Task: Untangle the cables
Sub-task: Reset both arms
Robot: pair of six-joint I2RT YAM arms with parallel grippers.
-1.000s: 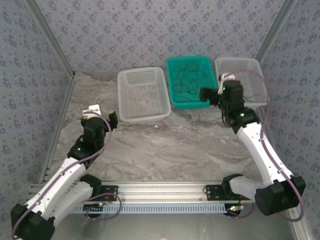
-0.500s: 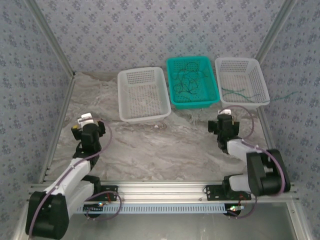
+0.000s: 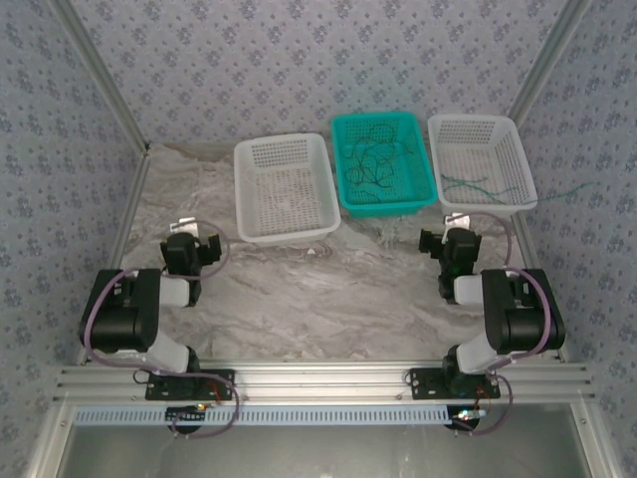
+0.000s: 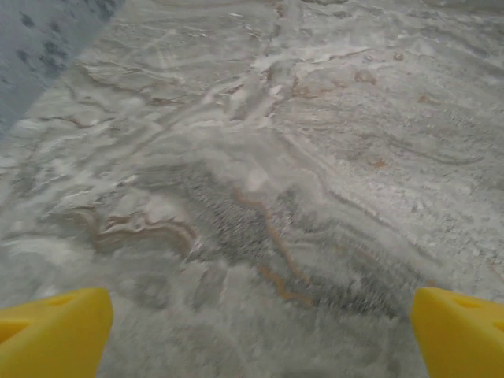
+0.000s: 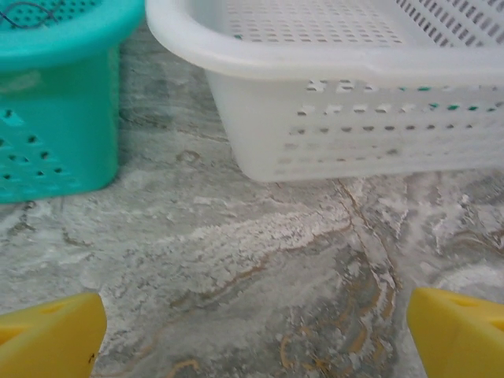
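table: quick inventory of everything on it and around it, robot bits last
table: one, grey-brown marbled, under everything
left white basket: one, white mesh, far side, left of the row
teal basket: one, teal, middle of the row
right white basket: one, white mesh, right of the row
cables: one tangle, dark and green, inside the teal basket
green cable: one, green, in the right white basket
rail: one, silver, near edge
left arm: one, black and white, folded low, near left
right arm: one, black and white, folded low, near right
left gripper: one, yellow tips, open over bare table
right gripper: one, yellow tips, open, facing the teal and right white baskets
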